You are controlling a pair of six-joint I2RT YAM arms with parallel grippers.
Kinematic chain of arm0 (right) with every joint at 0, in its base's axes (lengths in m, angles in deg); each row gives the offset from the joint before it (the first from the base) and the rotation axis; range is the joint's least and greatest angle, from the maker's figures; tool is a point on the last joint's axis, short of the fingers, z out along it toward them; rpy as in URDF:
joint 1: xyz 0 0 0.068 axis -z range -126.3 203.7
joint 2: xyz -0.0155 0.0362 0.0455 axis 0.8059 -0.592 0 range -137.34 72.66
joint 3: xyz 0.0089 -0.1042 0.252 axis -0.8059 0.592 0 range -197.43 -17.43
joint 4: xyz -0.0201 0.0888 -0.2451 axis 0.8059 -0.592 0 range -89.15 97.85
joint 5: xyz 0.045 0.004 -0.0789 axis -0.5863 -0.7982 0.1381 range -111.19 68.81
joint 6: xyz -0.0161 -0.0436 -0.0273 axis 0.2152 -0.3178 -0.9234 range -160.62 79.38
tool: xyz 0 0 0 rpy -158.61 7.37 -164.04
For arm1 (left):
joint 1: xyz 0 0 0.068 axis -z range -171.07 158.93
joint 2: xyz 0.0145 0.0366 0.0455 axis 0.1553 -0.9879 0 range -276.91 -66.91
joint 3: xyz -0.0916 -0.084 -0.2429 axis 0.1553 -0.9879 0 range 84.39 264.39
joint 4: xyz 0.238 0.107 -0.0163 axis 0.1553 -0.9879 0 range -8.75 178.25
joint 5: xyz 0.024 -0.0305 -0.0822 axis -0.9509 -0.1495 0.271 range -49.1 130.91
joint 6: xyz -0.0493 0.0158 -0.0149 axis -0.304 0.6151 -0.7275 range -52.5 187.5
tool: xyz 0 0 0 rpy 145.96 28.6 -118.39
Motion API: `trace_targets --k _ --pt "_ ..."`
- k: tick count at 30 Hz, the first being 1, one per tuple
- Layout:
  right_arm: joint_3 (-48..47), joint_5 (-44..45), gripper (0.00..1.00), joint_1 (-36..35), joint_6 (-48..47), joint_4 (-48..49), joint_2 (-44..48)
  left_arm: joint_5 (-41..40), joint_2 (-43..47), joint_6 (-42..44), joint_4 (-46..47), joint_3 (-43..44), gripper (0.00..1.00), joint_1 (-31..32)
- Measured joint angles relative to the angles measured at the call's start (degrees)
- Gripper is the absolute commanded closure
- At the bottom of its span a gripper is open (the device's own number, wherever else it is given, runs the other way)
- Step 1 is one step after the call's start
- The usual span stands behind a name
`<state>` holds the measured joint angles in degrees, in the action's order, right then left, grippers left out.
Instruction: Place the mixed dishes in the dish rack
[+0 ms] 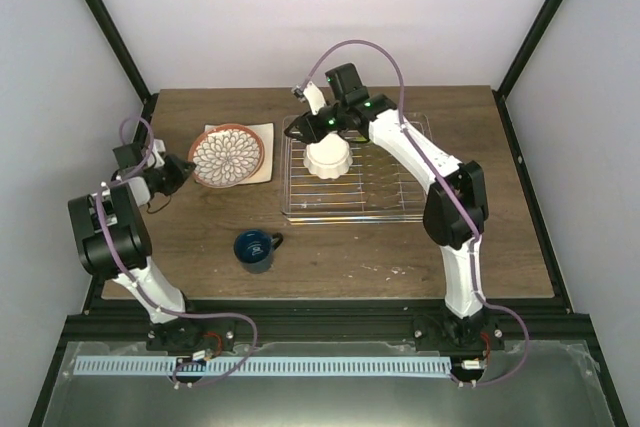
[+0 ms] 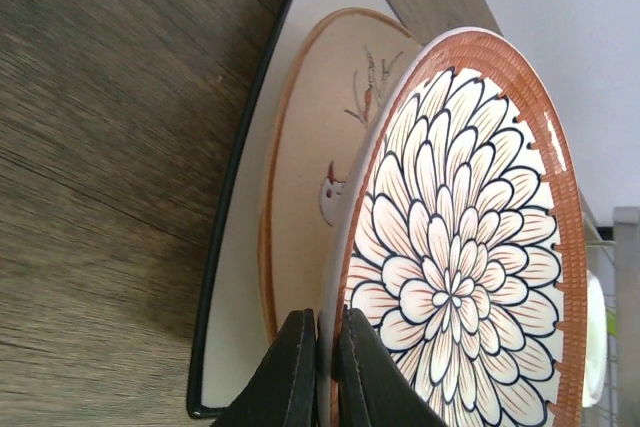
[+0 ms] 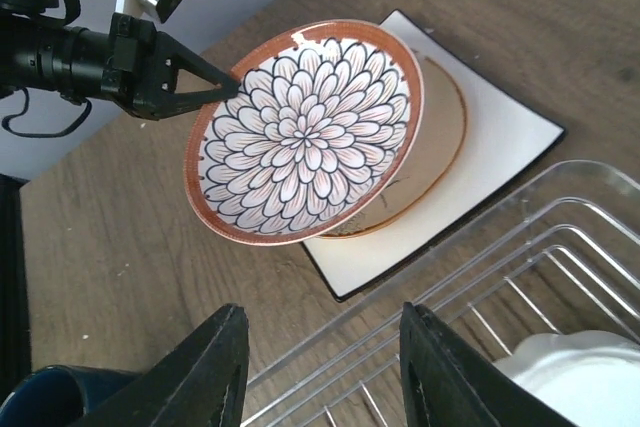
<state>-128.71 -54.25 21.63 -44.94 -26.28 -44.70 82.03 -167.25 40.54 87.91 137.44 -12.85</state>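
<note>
Left wrist view: the left gripper [image 2: 325,332] clamps the floral plate [image 2: 450,267] by its rim, raised left of the dish rack [image 1: 390,197]. Next, carry it there. Above the rack, the right gripper [image 3: 322,317] gapes empty.

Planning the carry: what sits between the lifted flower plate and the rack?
Right wrist view: a beige plate stacked on the square plate, then bare table before the rack.

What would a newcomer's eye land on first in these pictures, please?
The petal-patterned plate with its orange rim, tilted above the white square plate on the left, pinched at its edge by the left gripper. Next, the white scalloped bowl sitting in the dish rack, and the dark blue mug alone in front of them.
</note>
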Motion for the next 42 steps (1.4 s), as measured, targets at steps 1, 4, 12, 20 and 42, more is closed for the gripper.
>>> trace_targets --k 1,4,12,20,42 --pt "-0.8 -1.0 0.56 0.0 0.6 -0.2 -0.9 0.4 0.3 -0.5 0.9 -0.6 1.00 0.0" --pt "-3.3 -3.9 0.55 0.0 2.3 -1.4 -3.5 1.2 1.8 -2.2 3.8 -2.5 1.00 0.0" --pt "-11.1 -9.6 0.47 0.0 6.1 -5.1 -9.8 2.3 9.7 -4.6 6.5 -4.9 1.00 0.0" --pt "-12.0 -14.1 0.42 0.0 8.7 -5.0 -10.5 3.3 16.5 -4.4 6.4 -6.2 1.00 0.2" --pt "-11.7 -17.5 0.40 -0.2 9.9 -2.3 -12.7 1.6 27.0 -4.1 1.0 -12.3 1.00 7.0"
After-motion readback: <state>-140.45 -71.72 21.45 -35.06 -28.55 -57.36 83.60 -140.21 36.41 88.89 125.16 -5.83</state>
